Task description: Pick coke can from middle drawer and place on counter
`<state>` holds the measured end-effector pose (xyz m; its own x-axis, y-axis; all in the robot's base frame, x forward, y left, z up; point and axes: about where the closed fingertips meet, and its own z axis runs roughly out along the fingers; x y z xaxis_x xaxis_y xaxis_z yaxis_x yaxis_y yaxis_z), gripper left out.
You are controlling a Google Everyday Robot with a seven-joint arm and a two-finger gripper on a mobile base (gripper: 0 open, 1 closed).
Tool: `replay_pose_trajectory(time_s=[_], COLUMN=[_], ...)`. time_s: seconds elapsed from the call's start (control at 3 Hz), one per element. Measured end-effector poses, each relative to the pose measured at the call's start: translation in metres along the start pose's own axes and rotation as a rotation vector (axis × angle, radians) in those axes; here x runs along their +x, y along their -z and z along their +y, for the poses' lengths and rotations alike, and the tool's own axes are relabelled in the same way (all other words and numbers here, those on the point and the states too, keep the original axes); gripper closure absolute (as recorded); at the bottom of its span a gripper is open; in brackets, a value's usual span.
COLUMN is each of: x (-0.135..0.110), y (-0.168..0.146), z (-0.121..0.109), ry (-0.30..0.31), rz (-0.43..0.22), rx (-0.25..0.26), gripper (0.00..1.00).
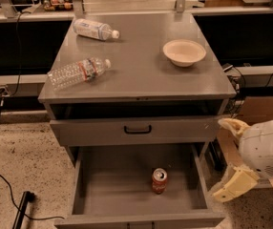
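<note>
The coke can (159, 180) stands upright on the grey floor of the open middle drawer (112, 185), right of centre and towards the front. The counter (141, 70) is the grey cabinet top above it. My gripper (229, 156) hangs to the right of the cabinet, outside the drawer's right wall, at about drawer height. Its two cream fingers (236, 184) are spread apart and hold nothing. It is a short way right of the can and does not touch it.
Two clear plastic water bottles (77, 73) (94, 30) lie on the counter's left side. A pale bowl (184, 52) sits at the back right. A partly open drawer with a black handle (137, 129) is above the open drawer. Cables (3, 180) lie on the floor at left, and a cardboard box (260, 111) stands at right.
</note>
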<state>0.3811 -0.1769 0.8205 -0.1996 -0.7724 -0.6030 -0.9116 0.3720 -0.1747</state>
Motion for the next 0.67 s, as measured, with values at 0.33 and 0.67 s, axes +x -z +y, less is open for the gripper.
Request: replay_pose_trajectory(time_s=[0.33, 0.67], x=[-0.002, 0.017], y=[-0.017, -0.066], z=[0.006, 0.020], ry=[0.068, 0.062], rz=[0.016, -0.084], rx=[-0.049, -0.091], gripper=[0.00, 0.00])
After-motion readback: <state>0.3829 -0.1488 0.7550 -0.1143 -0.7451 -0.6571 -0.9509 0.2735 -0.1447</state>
